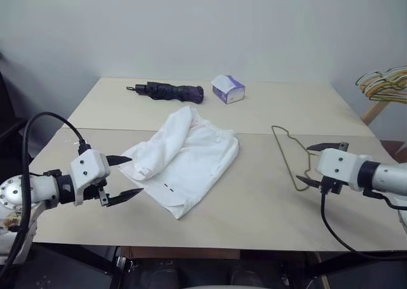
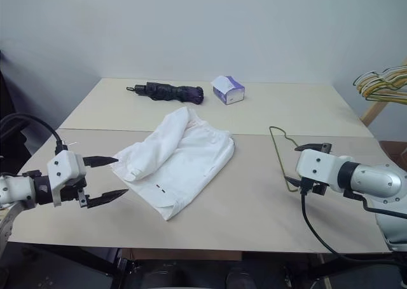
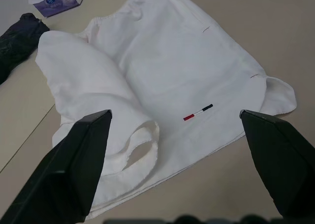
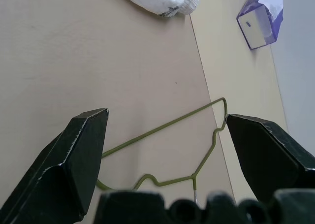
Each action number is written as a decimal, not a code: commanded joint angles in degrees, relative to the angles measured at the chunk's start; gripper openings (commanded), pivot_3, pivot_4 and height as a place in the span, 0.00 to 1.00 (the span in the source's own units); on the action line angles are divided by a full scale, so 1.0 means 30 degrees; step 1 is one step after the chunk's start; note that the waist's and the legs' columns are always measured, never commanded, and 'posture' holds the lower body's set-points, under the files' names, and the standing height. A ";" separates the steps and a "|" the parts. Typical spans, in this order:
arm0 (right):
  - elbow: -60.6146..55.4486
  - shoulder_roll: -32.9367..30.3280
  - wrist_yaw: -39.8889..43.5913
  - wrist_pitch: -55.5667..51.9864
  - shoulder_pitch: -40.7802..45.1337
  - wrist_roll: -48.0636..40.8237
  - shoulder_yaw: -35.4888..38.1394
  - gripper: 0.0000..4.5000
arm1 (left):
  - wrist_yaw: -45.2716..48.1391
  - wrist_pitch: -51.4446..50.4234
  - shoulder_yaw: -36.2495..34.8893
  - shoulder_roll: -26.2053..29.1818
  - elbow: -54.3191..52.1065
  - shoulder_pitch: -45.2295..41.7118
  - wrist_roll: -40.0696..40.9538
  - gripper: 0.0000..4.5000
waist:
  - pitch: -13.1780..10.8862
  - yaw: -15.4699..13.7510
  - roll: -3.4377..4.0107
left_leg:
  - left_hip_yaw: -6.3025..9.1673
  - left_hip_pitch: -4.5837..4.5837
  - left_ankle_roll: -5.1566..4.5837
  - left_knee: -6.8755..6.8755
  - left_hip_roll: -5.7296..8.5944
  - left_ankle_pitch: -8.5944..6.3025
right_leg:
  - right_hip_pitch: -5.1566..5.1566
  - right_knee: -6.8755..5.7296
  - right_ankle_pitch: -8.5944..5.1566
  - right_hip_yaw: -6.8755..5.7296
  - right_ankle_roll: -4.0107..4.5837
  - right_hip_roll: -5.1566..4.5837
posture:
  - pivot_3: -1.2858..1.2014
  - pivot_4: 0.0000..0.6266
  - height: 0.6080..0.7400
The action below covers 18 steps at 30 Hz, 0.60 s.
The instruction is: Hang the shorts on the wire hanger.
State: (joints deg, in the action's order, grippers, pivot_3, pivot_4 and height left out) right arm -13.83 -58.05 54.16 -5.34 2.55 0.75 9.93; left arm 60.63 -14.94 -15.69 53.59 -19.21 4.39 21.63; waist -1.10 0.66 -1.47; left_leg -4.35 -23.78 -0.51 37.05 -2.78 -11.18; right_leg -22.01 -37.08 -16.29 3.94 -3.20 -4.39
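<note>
Reaching in from both sides, the left gripper (image 1: 121,176) and the right gripper (image 1: 318,165) both hold their fingers spread wide and empty. The shorts (image 1: 184,159) lie rumpled in the middle of the table (image 1: 254,219). They look soft, thin and floppy, so the gathered waistband seems the best place to grab. The wire hanger (image 1: 287,155) lies flat beside the shorts, stiff and thin, right under the right gripper.

My left gripper (image 3: 174,160) hangs spread wide over the shorts (image 3: 162,81); their red-and-dark dash mark (image 3: 198,112) lies between my fingers (image 3: 74,170).
</note>
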 commanded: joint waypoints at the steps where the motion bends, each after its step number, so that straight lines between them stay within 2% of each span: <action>1: -0.0061 -0.0304 -0.0131 0.0360 0.0541 -0.0006 0.0259 0.99 | -0.0303 -0.0067 -0.0782 0.0092 -0.0389 -0.0335 0.0291 1.00 | 0.0000 0.0004 0.0000 | 0.0000 0.0000 0.0000 0.0000 0.0000 0.0000 | 0.0000 0.0000 0.0000 0.0001 0.0000 0.0000 | 0.54 0.00 1.00; 18: 0.0593 -0.0031 -0.0638 0.0621 0.1183 0.0556 -0.0327 0.99 | -0.0359 -0.1016 -0.0683 -0.0002 -0.1048 0.0207 0.0923 1.00 | 0.0000 0.0017 0.0000 | -0.0003 0.0001 0.0000 -0.0001 -0.0002 0.0000 | -0.0006 0.0000 0.0000 0.0001 0.0002 0.0001 | 0.53 0.00 1.00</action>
State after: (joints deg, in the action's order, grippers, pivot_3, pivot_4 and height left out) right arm -11.53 -58.02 53.30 -4.24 4.65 2.14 8.30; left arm 59.27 -17.46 -16.59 53.54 -20.82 5.07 22.76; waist -1.10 0.71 -1.47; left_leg -4.36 -23.78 -0.50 37.05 -2.78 -11.18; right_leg -22.05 -37.08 -16.29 3.95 -3.19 -4.39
